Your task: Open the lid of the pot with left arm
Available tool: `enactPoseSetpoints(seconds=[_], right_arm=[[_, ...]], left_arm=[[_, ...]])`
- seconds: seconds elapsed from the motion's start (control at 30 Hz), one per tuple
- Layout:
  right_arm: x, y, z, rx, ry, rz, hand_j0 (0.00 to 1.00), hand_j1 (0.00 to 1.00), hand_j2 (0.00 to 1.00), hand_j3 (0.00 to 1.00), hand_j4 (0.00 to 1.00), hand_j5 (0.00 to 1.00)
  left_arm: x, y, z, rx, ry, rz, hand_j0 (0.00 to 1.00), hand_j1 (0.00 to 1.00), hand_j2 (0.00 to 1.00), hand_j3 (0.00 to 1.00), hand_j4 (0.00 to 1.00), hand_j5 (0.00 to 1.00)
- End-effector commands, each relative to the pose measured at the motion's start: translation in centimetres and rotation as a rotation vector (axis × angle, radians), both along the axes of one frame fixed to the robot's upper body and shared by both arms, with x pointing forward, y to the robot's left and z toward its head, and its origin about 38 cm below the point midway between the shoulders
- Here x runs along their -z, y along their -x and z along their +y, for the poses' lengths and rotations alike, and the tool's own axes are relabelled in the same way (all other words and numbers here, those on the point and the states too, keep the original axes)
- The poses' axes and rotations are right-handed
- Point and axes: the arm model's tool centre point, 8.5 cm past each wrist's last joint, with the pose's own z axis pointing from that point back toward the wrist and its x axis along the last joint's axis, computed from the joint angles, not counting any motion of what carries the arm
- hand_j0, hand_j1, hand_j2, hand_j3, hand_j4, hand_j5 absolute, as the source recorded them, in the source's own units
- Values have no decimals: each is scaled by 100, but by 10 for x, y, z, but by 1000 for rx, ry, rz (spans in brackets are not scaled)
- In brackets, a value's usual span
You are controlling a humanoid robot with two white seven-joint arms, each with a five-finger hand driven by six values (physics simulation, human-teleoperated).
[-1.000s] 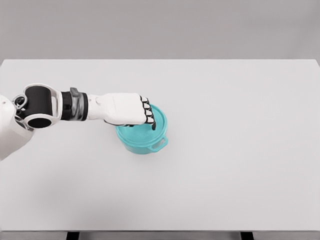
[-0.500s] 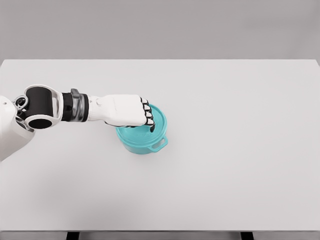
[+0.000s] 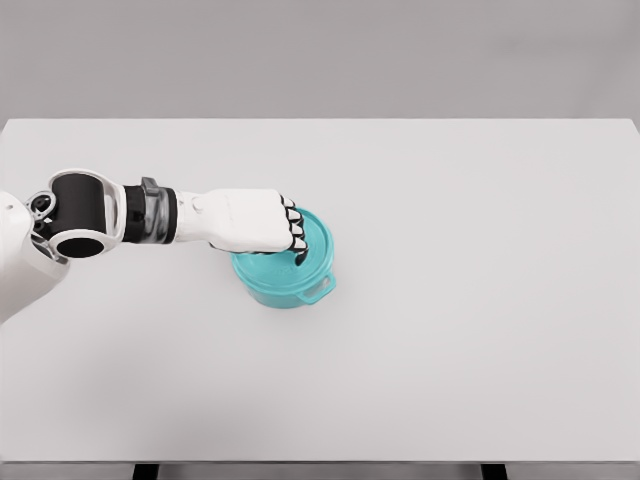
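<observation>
Your left hand (image 3: 250, 220) covers the lid's (image 3: 312, 250) left half and its knob, so you cannot see the grip. The pot's (image 3: 285, 288) left handle is hidden too.

Pot (image 3: 287, 283) on table (image 3: 480, 300) left of centre; left hand (image 3: 250, 220) over lid (image 3: 315, 245)

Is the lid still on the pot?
On: the teal lid sits flush on the pot, left hand curled over it.
</observation>
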Motion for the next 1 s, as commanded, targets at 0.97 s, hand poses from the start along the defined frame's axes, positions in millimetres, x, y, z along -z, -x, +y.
enactPoseSetpoints(seconds=[0.97], right_arm=[[0,0,0,2,0,2,100,100,100,100,100,100]], left_arm=[[-22,-5,37,-62,42,32,49,49,49,49,49,49]])
